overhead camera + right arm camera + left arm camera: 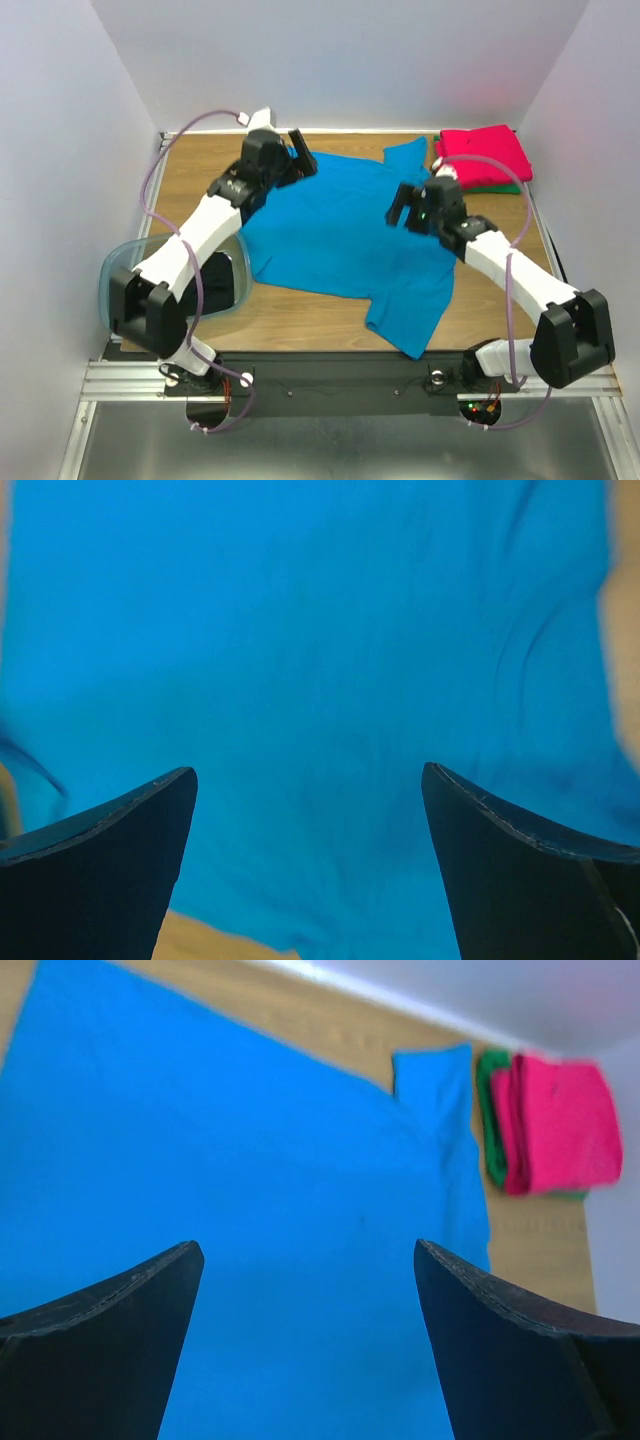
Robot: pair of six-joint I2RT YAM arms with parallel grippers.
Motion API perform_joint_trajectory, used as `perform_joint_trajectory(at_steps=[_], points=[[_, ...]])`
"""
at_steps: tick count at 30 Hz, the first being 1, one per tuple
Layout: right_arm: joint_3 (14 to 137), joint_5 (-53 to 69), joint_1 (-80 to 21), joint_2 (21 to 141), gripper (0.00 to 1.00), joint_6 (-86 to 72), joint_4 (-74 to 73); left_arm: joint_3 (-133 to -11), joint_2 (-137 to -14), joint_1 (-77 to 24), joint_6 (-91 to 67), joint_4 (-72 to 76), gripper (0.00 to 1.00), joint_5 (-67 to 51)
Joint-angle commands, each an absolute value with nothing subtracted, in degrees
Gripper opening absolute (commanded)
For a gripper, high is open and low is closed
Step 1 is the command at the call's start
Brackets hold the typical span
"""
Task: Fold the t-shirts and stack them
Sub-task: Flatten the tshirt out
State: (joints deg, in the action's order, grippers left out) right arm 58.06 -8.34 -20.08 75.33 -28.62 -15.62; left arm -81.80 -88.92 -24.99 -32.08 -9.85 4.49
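Note:
A bright blue t-shirt (345,235) lies spread flat on the wooden table, one sleeve at the back and one at the front. It fills the left wrist view (250,1160) and the right wrist view (320,660). My left gripper (300,152) is open and empty above the shirt's far left edge. My right gripper (403,206) is open and empty above the shirt's right side. A folded red-pink t-shirt (482,154) lies on a folded green one (508,187) at the back right; both show in the left wrist view, the red-pink (560,1125) and the green (487,1110). Black cloth lies in the bin.
A translucent blue-grey plastic bin (115,275) sits at the table's left edge under the left arm. White walls close in the left, back and right sides. A black rail (330,375) runs along the near edge.

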Motion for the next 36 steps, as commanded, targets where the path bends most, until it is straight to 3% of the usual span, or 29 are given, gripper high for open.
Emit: perform_joint_trajectory(at_steps=[1,6,14,27,35,36], points=[[49.5,-5.4,-21.6,73.7,1.0,-34.5,-19.8,-69.7,-83.4,-29.7,-35.9,-8.1,0.98,8.3],[45.9,-8.5,-21.6,75.2,1.0,-37.8,-19.7,-62.1,-79.0,-33.7,-38.4,-8.6,0.98,10.3],[45.0,-13.9,-16.0,83.9,1.0,-40.2,-19.8,-60.4,-80.9,-36.7,-39.8,-12.3,0.98,11.8],[59.5,-12.6,-0.6,98.5,1.0,-33.5,-18.7,-63.1,-87.8,-38.2,-42.5,-20.8,0.98,15.4],[57.1,-8.6,-0.4,92.4,1.0,-31.6,-18.6,-68.5,-96.8,-41.5,-49.9,-35.8,0.87,21.5],[55.7,-8.3,-0.4,90.5,1.0,-31.4,-18.5,-69.2,-98.5,-41.7,-50.4,-36.6,0.81,21.7]])
